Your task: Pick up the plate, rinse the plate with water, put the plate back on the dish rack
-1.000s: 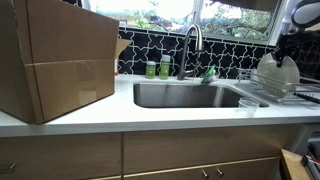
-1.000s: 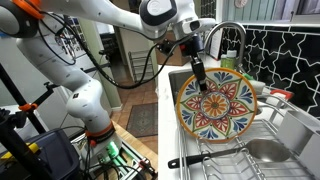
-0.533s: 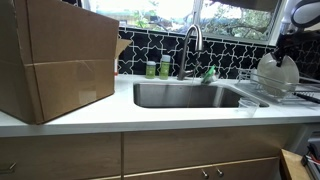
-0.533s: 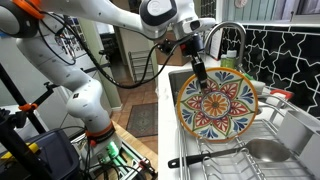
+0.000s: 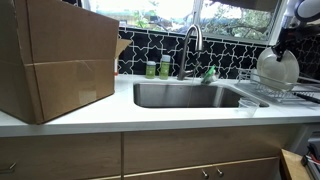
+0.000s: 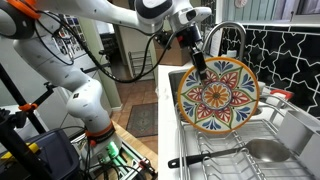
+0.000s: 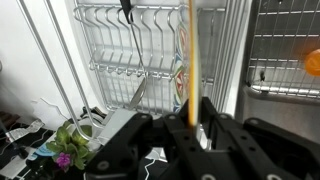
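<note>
one open stretch lies over the sink point(image 5: 185, 95), bounded by the cardboard box point(image 5: 55, 60) at left, the faucet point(image 5: 192, 40) at the far edge and the dish rack point(image 6: 230, 160) at right. the gripper point(image 6: 199, 66) is closed narrow on the top rim of the plate point(image 6: 217, 95), held among the rack wires. the plate stands upright on edge, with a patterned face and a white back; the wrist view shows it edge-on, a thin line running away from the fingers point(image 7: 215, 120).

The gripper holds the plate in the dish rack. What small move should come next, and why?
Probably lift the plate higher: the gripper pinches its top edge, and its lower edge is still down among the dish rack wires.
</note>
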